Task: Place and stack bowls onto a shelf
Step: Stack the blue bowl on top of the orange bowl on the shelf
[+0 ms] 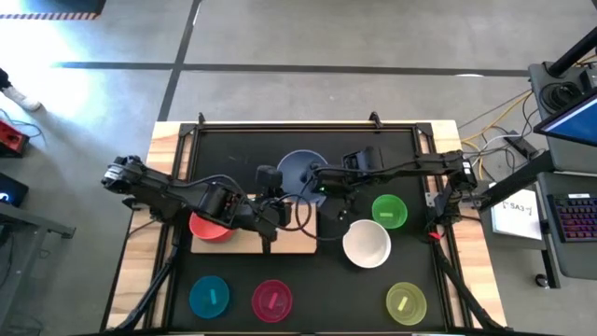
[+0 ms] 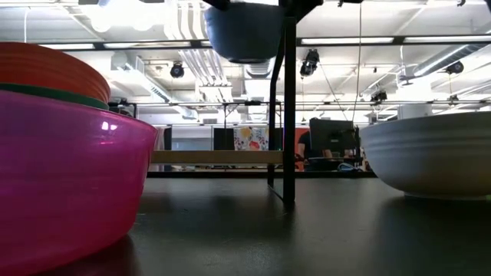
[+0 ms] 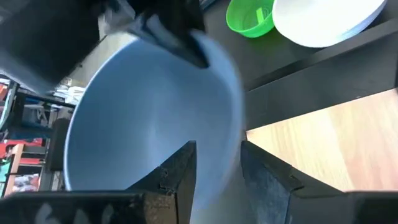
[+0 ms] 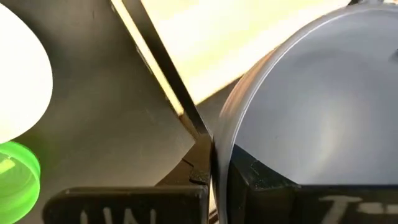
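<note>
The blue bowl (image 1: 300,171) is held up above the table, behind the shelf (image 1: 280,241), a pale wooden board; the low view shows the blue bowl (image 2: 245,34) high up. My right gripper (image 1: 314,177) is shut on its rim. My left gripper (image 3: 217,177) is open, one finger inside the blue bowl (image 3: 149,118) and one outside; whether they touch the rim I cannot tell. The red bowl (image 1: 212,225) sits on the shelf's left end, nested in the dark green bowl (image 2: 54,93). My right gripper pinches the blue bowl's rim (image 4: 219,146) between its two fingers, one finger inside the bowl and one outside. It reaches in, pointing down, from the table's right side. The bowl is lifted clear of the table, tilted with its opening toward my left gripper.
The green bowl (image 1: 389,210) and the white bowl (image 1: 367,244) stand right of the shelf. The cyan bowl (image 1: 209,297), the magenta bowl (image 1: 271,300) and the yellow-green bowl (image 1: 406,302) stand along the near edge. The shelf's right part (image 3: 336,137) is bare.
</note>
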Robot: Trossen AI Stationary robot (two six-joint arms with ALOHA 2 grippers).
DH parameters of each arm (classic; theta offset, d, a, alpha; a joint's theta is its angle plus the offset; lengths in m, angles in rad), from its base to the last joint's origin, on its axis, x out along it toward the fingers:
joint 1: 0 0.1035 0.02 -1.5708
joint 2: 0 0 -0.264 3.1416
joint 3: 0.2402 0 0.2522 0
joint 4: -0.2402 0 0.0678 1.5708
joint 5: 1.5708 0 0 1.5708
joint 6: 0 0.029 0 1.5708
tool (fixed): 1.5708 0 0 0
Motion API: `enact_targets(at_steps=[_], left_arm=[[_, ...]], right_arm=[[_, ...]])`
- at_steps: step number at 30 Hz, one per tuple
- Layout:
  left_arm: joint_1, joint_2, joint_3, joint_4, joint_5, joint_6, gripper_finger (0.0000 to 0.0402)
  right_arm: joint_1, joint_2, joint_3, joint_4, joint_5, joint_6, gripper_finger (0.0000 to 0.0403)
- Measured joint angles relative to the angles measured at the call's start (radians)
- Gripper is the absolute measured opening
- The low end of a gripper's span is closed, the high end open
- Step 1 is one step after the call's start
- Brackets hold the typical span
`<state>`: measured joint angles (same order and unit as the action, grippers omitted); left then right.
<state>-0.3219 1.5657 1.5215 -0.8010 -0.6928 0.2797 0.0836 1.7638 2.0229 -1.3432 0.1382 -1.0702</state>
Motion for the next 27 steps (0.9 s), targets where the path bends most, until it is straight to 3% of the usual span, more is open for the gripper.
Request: enact_targets(at_steps=[14,18,22,27], left_arm=[[0.023,0.051,0.000,-0.002,0.074,0.001,0.0105],[0.030,0.053,0.000,-0.010,0.087,0.004,0.0075],[0.030,0.053,0.000,-0.017,0.120,0.008,0.0016],[0.034,0.052,0.000,-0.018,0.183,0.003,0.0005]], right_arm=[[0.023,-0.003,0.011,0.059,-0.033,-0.044,0.0009],[0.023,0.000,0.011,0.063,-0.033,-0.038,0.0009],[0.023,0.000,0.011,0.071,-0.031,-0.041,0.0009],[0.023,0.000,0.011,0.083,-0.043,-0.023,0.0016]])
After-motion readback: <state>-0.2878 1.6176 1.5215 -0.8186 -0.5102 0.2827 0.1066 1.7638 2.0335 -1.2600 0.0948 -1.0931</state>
